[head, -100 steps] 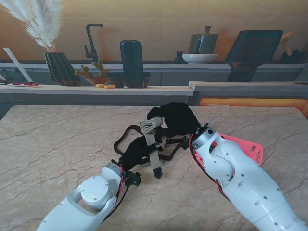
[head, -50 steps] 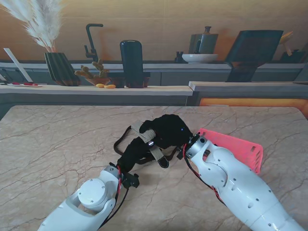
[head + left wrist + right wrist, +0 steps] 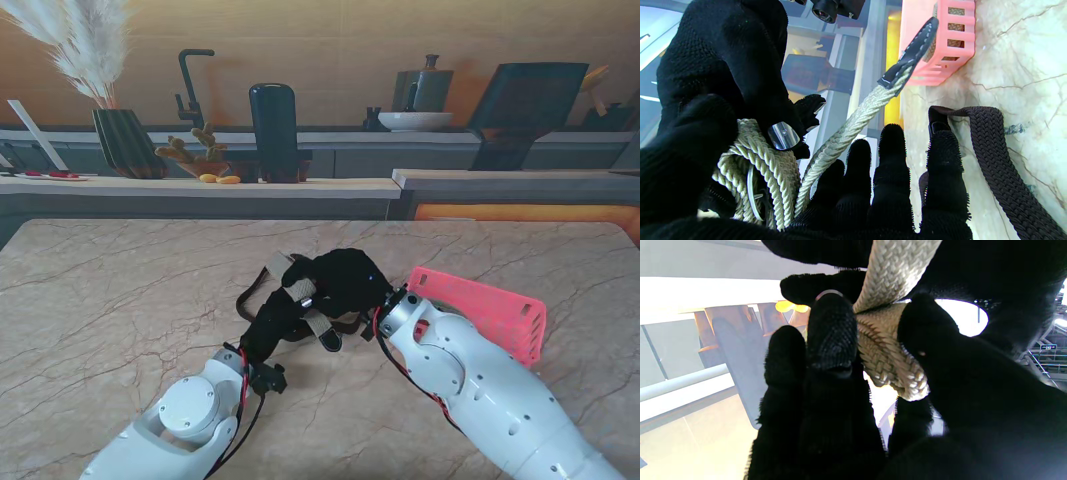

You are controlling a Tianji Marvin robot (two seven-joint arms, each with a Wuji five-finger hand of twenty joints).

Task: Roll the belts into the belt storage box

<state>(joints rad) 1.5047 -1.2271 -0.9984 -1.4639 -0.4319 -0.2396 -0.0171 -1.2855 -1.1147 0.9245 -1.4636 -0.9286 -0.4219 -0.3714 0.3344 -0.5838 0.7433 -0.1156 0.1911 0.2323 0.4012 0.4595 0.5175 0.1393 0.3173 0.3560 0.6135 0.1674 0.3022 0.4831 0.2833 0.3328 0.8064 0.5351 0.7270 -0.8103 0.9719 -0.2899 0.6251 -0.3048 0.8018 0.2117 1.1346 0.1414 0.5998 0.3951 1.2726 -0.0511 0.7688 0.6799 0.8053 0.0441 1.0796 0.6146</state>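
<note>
Cream belt [image 3: 303,290], partly rolled, is held mid-worktop, pinched by both the right hand [image 3: 345,280] and left hand [image 3: 275,320]. Brown belt [image 3: 993,160] lies loose alongside. Pink box [image 3: 480,310] sits just right; worktop [image 3: 120,300] is open leftward.

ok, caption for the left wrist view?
Both robot hands roll the beige braided belt; brown belt on table, pink box beyond.

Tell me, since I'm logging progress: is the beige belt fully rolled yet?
Partly rolled: the beige belt is coiled between both hands, but its dark-tipped tail hangs loose.
</note>
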